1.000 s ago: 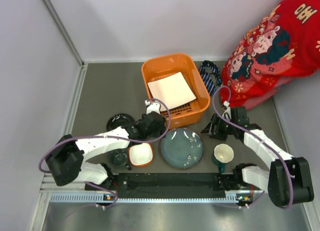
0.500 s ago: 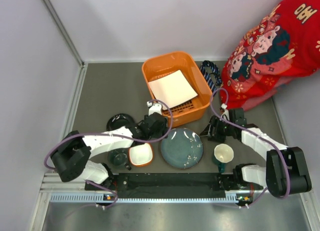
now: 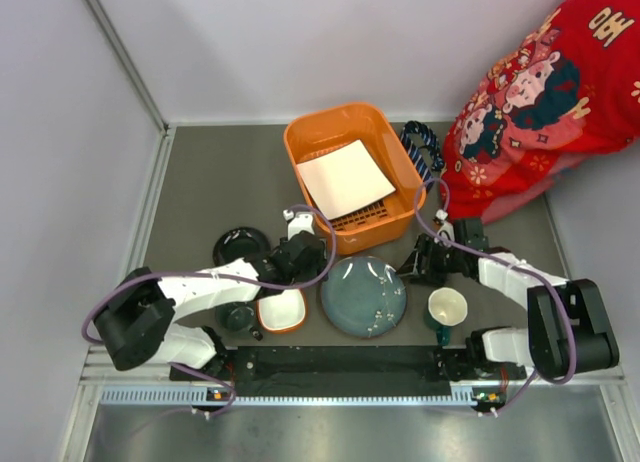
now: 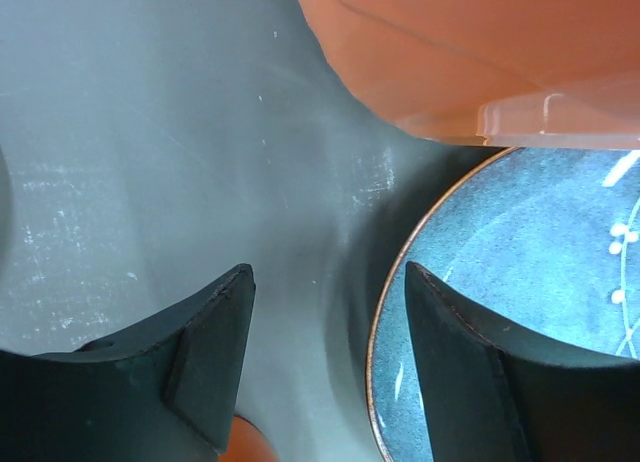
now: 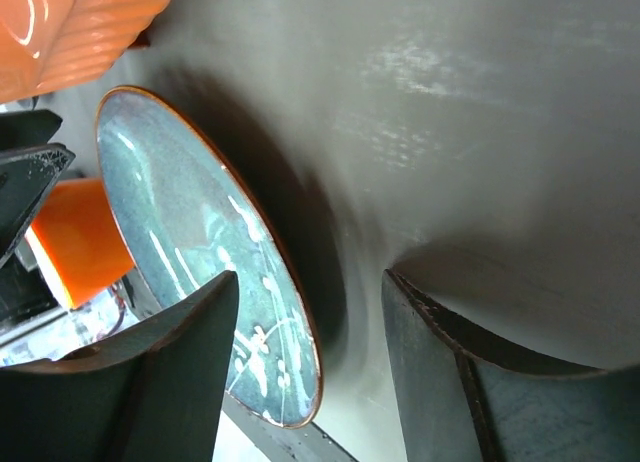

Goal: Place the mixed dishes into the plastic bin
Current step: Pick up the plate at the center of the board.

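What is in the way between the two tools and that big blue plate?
Nothing visible. The left tool and right tool, both open, are right at opposite edges of the blue plate. The orange bin stands just behind the plate, with nothing between them.

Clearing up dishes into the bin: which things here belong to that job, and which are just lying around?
Job: orange bin, white square plate, blue-grey plate, orange bowl, teal cup, cream mug, dark bowl.
Lying about: striped necktie.

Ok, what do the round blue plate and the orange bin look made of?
Round blue plate: likely glazed ceramic, given its glossy reflections, painted white sprigs and thin brown rim. Orange bin: apparently moulded plastic, with smooth, slightly shiny walls, rounded corners and a slotted floor.
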